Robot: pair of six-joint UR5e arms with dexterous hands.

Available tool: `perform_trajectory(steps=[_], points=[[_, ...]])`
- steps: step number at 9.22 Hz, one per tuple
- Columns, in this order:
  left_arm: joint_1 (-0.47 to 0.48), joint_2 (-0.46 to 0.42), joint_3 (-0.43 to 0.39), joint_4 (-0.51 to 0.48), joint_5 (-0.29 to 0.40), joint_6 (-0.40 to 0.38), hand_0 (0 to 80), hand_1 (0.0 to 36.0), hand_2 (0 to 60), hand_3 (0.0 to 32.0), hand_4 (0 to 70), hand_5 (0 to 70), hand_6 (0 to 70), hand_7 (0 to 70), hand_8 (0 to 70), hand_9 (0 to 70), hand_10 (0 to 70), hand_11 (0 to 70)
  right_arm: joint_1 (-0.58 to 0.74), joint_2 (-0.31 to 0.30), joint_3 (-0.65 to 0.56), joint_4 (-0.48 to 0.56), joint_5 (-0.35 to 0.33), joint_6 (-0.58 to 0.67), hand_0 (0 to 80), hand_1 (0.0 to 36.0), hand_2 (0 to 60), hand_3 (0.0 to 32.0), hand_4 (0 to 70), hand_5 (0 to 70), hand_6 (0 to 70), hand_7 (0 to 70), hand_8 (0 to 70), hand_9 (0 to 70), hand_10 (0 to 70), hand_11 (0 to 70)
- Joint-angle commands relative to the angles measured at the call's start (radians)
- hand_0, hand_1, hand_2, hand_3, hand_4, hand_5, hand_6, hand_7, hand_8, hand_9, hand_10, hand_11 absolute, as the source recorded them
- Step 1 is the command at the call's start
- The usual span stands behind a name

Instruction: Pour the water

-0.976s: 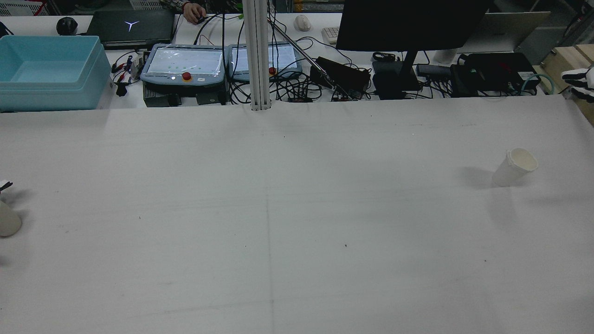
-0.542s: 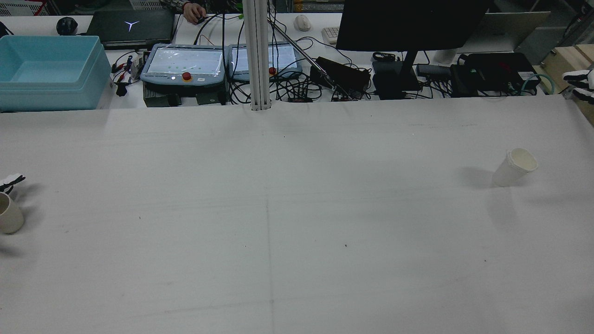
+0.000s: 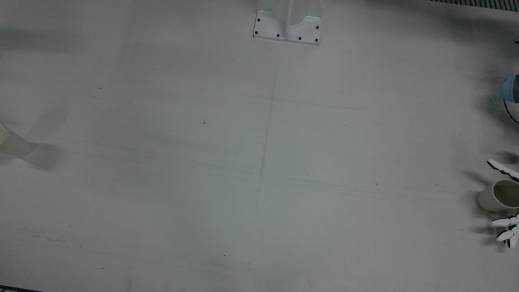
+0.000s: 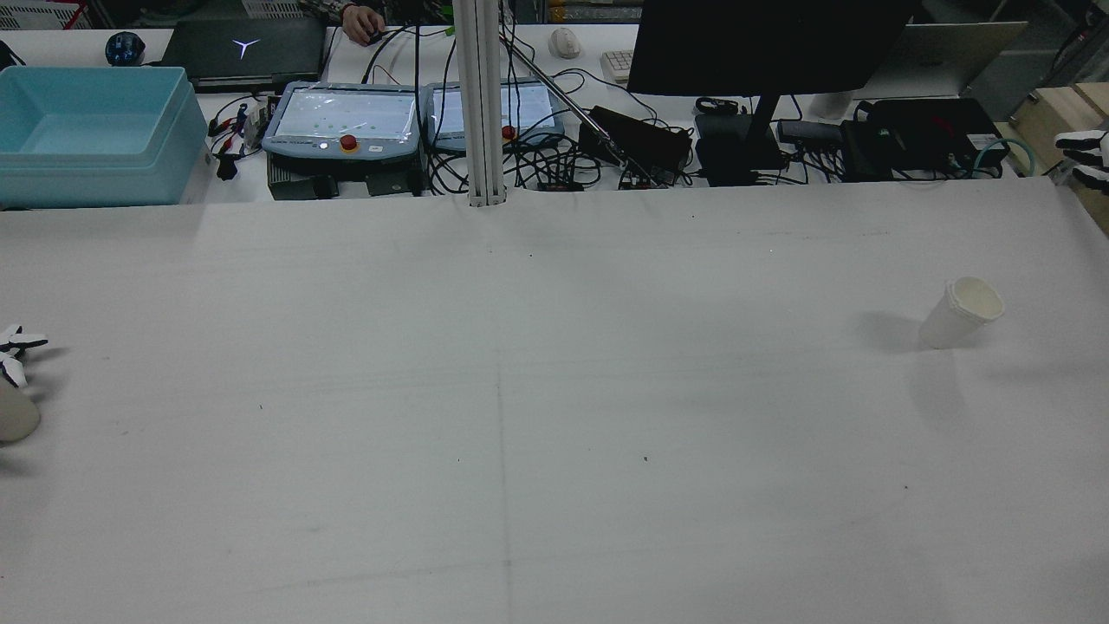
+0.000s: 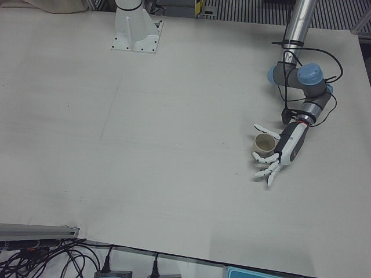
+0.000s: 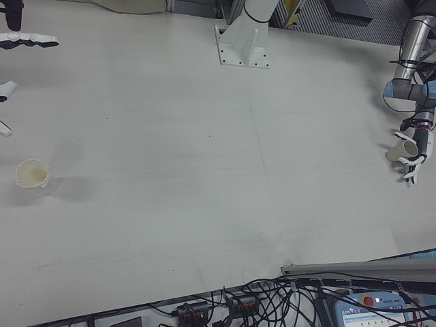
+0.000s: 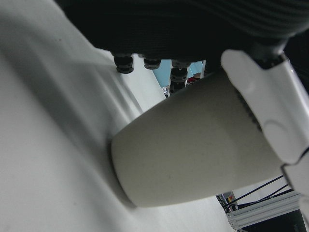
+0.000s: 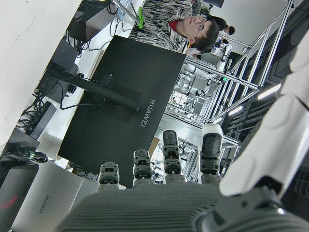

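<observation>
A beige cup stands near the table's edge on my left arm's side, also visible in the front view. My left hand is open around it, thumb on one side and straight, spread fingers on the other. In the left hand view a finger lies against the cup's wall. A white paper cup stands alone on the other half. My right hand hovers open far from it, at the table's far corner.
Beyond the table's far edge sit a blue bin, two teach pendants, cables and a black monitor. A white post rises at the middle of that edge. A person's hand rests on a mouse.
My left hand's fingers have spread further into view beside the beige cup, which shifted a little right, then back left. My right hand has drifted slightly toward the view's right edge.
</observation>
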Motion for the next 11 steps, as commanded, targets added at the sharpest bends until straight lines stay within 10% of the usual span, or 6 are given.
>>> perform_trajectory(steps=[1,2,4,6,8,11], points=[[0.001,0.000,-0.006,0.047,-0.002,-0.086,48.2,1.6,0.0,0.0,70.0,70.0,15.1,27.2,4.7,5.8,4.6,6.0,0.008,-0.001,-0.002,0.001,-0.001,0.006,42.3,7.4,8.3,0.0,5.2,70.0,12.4,24.8,7.5,11.3,4.7,7.5],[-0.001,0.000,-0.006,0.055,-0.002,-0.127,57.3,12.1,3.5,0.0,70.0,70.0,16.3,27.6,5.9,6.8,5.6,8.5,0.010,-0.002,-0.011,0.012,-0.003,0.008,42.3,7.4,7.9,0.0,4.9,70.0,11.9,24.3,7.3,11.0,4.6,7.4],[0.001,0.000,-0.011,0.062,-0.039,-0.218,70.2,33.4,57.8,0.0,70.0,70.0,17.3,29.1,6.5,7.1,7.2,12.1,0.010,-0.001,-0.172,0.129,-0.011,0.015,43.8,8.7,9.0,0.0,4.8,62.0,11.1,21.6,7.5,10.3,5.6,9.0],[0.001,-0.003,-0.046,0.117,-0.044,-0.310,75.1,36.0,60.0,0.0,70.0,70.0,16.8,30.1,6.1,7.1,7.4,12.7,-0.001,0.033,-0.549,0.490,-0.003,0.096,43.0,9.3,10.9,0.0,5.0,29.8,8.8,14.7,6.6,8.2,5.6,8.9],[0.001,-0.003,-0.063,0.144,-0.044,-0.342,79.1,35.9,60.0,0.0,70.0,70.0,16.5,30.6,6.1,7.1,7.3,12.7,-0.004,0.049,-0.797,0.651,-0.003,0.106,45.7,9.9,9.8,0.0,8.7,53.7,12.5,20.6,6.7,8.6,1.9,3.6],[-0.001,-0.003,-0.073,0.142,-0.045,-0.364,79.7,34.5,52.2,0.0,70.0,70.0,15.7,29.9,5.7,6.7,7.3,12.5,-0.007,0.102,-0.974,0.796,-0.001,0.045,45.7,10.8,11.4,0.0,7.0,46.8,11.3,18.4,6.0,7.6,1.7,3.5]])
